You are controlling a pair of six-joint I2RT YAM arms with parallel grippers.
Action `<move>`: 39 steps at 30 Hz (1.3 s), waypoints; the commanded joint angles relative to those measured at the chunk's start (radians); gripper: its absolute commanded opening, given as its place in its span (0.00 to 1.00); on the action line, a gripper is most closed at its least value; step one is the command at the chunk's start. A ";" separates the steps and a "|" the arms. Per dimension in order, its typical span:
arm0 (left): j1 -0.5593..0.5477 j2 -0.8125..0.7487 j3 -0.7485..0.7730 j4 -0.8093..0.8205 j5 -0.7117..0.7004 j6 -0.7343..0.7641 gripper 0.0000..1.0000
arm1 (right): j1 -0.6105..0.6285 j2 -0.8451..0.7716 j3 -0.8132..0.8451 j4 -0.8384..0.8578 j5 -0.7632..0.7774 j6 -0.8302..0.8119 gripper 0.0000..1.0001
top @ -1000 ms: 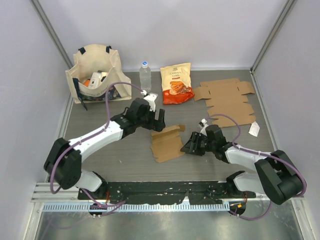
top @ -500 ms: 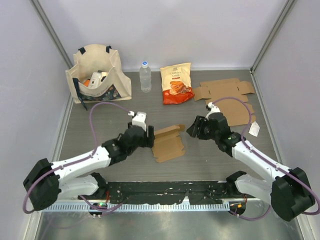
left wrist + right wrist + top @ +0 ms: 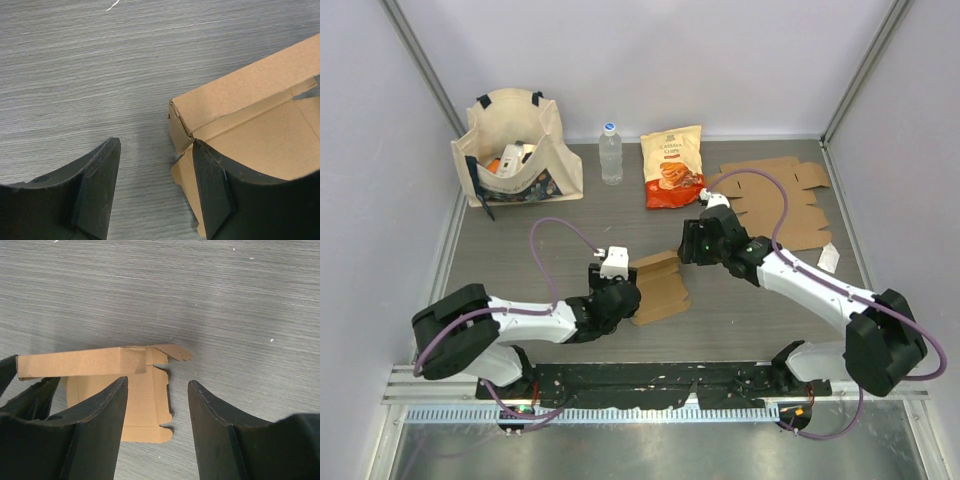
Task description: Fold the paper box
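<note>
You're bringing both arms onto box (image 3: 658,288): left gripper (image 3: 156,150), jaws apart, straddling corner wall; right gripper (image 3: 157,390), apart, empty, nearing flap. Folding likely starting.

A cream tote bag (image 3: 563,155) stands open at the upper left of the grey wood-grain counter (image 3: 520,250), with small items inside that are too small to make out. Just right of it a clear bottle (image 3: 610,153) with a blue cap stands upright. Next along, near the top centre, lies an orange-and-yellow snack bag (image 3: 673,167). At the upper right a flat sheet of brown cardboard (image 3: 805,222) lies unfolded, and a small white slip (image 3: 828,260) rests just below its right corner.
</note>
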 commanded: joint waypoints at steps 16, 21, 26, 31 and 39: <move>-0.045 0.199 0.045 0.382 -0.217 0.116 0.44 | 0.005 0.147 0.141 0.043 -0.244 0.106 0.40; -0.051 0.219 0.051 0.396 -0.244 0.125 0.36 | 0.005 0.151 0.129 0.037 -0.215 0.088 0.40; -0.062 0.247 0.067 0.407 -0.283 0.142 0.31 | 0.005 0.179 0.132 0.032 -0.185 0.080 0.40; -0.071 0.267 0.080 0.407 -0.307 0.144 0.24 | 0.003 0.185 0.132 0.035 -0.191 0.080 0.40; -0.074 0.270 0.079 0.408 -0.329 0.148 0.06 | 0.005 0.186 0.130 0.015 -0.128 0.040 0.40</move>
